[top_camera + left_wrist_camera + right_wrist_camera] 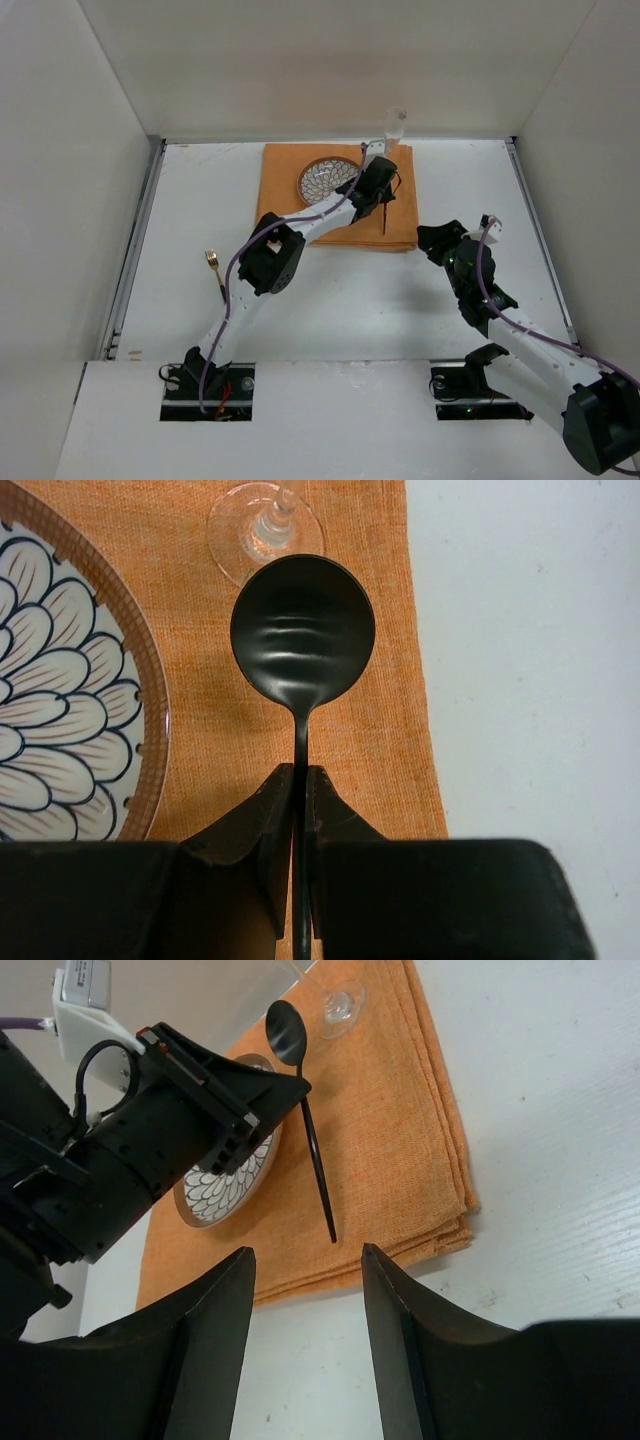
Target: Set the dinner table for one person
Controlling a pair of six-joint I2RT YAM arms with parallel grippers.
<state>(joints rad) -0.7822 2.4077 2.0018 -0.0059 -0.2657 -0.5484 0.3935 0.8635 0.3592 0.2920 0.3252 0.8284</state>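
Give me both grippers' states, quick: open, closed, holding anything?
Left gripper: closed on the handle of the matte black metal spoon.
Right gripper: open, holding nothing.

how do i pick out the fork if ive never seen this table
On the white tabletop, find the orange cloth mat at the far middle, then look to its near left. The fork lies alone on bare table there: a gold head on a dark handle, unlike the all-black spoon over the mat.
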